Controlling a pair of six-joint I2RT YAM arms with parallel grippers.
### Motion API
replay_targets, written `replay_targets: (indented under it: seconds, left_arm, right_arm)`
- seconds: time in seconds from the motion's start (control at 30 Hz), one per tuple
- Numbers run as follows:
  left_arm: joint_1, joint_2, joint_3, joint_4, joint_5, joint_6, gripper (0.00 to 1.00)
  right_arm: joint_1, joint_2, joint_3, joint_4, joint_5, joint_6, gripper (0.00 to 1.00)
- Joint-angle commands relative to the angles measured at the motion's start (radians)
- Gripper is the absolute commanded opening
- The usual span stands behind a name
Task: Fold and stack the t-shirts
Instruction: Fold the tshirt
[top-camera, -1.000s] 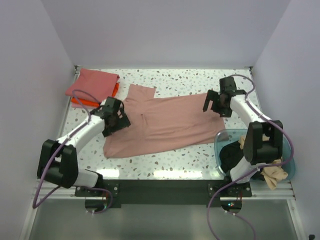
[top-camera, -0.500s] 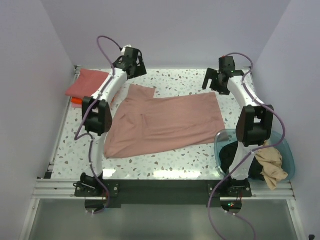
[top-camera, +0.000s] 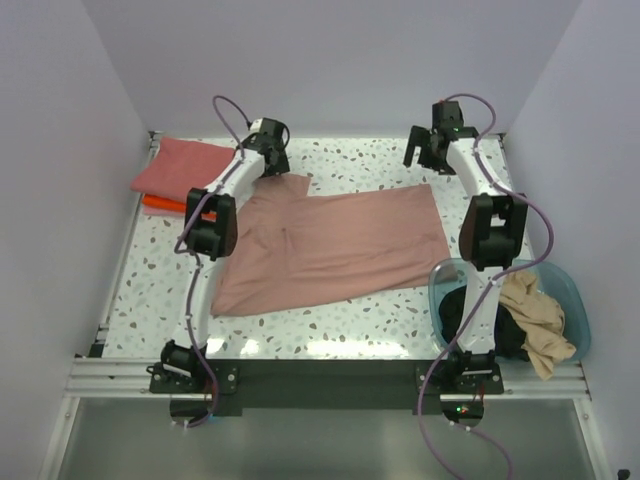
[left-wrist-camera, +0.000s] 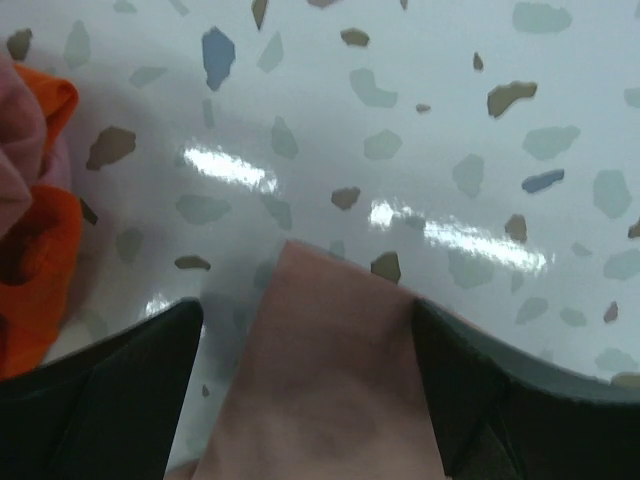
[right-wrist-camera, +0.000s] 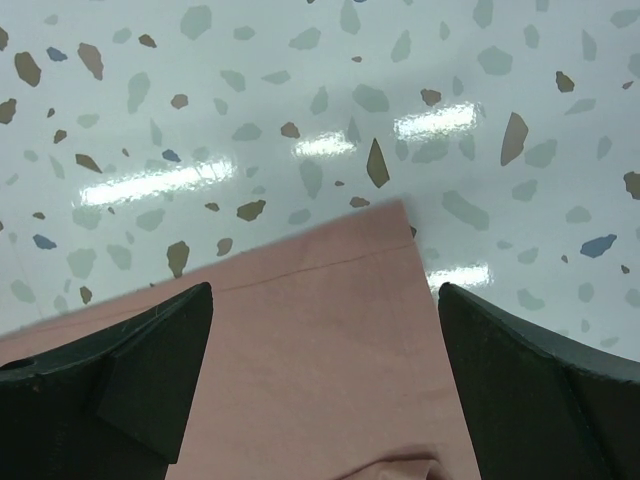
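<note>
Straddling upper corners of pink shirt | left gripper and right gripper are hanging spread wide | likely preparing fold grasp.

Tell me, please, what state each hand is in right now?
Left hand: open, fingers either side of a pink t-shirt corner, nothing gripped.
Right hand: open, above another corner, nothing gripped.

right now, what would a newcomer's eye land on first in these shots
The dusty pink t-shirt spread across the middle of the table stands out first, with the open left claw and right claw poised over its far corners. Next: a folded coral red shirt on an orange one at far left, and a blue tub of cloth near right.
</note>
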Motion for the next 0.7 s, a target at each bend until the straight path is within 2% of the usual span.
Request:
replay_targets:
  seconds: [0.0, 0.07, 0.17, 0.2, 0.27, 0.3, 0.37, 0.4, 0.5, 0.67]
  left_arm:
    - [0.009, 0.037, 0.028, 0.023, -0.009, 0.014, 0.89]
    - [0.009, 0.034, -0.014, 0.044, 0.011, 0.013, 0.83]
    - [0.009, 0.041, -0.044, 0.048, 0.032, 0.008, 0.70]
    - [0.009, 0.047, -0.046, 0.048, 0.035, 0.005, 0.61]
    - [0.010, 0.063, -0.046, 0.043, 0.049, 0.002, 0.51]
    - [0.012, 0.066, -0.046, 0.045, 0.057, -0.003, 0.41]
    - [0.015, 0.072, -0.041, 0.043, 0.069, -0.003, 0.30]
    - [0.016, 0.070, -0.041, 0.045, 0.072, -0.004, 0.17]
    - [0.019, 0.054, -0.054, 0.061, 0.087, 0.009, 0.00]
    - [0.019, -0.023, -0.123, 0.132, 0.098, 0.043, 0.00]
  right_arm:
    - [-0.010, 0.009, 0.039, -0.022, 0.028, -0.028, 0.99]
    - [-0.016, 0.017, 0.039, -0.016, 0.028, -0.025, 0.99]
    - [-0.024, 0.032, 0.053, -0.024, 0.023, -0.014, 0.99]
    - [-0.023, 0.035, 0.056, -0.024, 0.023, -0.016, 0.98]
    - [-0.024, 0.049, 0.064, -0.018, 0.007, -0.017, 0.99]
    - [-0.023, 0.055, 0.068, -0.015, -0.001, -0.025, 0.99]
    - [-0.024, 0.089, 0.103, -0.025, -0.007, -0.031, 0.99]
    - [-0.023, 0.103, 0.123, -0.031, -0.010, -0.040, 0.99]
    - [-0.019, 0.159, 0.191, -0.044, -0.007, -0.051, 0.99]
    - [-0.015, 0.245, 0.284, -0.074, 0.063, -0.060, 0.95]
